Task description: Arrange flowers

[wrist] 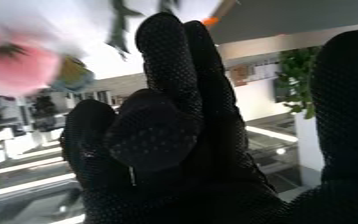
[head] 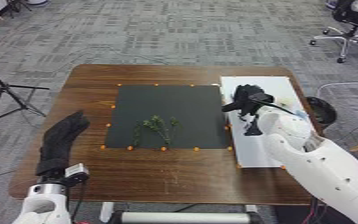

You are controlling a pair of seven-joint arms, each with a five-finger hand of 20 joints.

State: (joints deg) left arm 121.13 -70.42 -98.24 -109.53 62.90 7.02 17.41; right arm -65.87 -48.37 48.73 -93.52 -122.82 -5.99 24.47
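Hanging over the white board [head: 262, 155]: right hand [head: 248, 97], thumb and fingers apart.
Wrist view: two fingers straight, others loosely bent, thumb well off to the side; whether the fingers touch anything, cannot tell. Pink flower [wrist: 14, 66] near the hand, blurred; second bloom [wrist: 74, 75] just beside it, colour unclear. Leftward of the hand: dark mat [head: 167, 100] with leafy green sprigs [head: 165, 129] lying on it. Farther left, past the mat: left hand [head: 63, 137], fingers straight, over the brown table [head: 95, 90].
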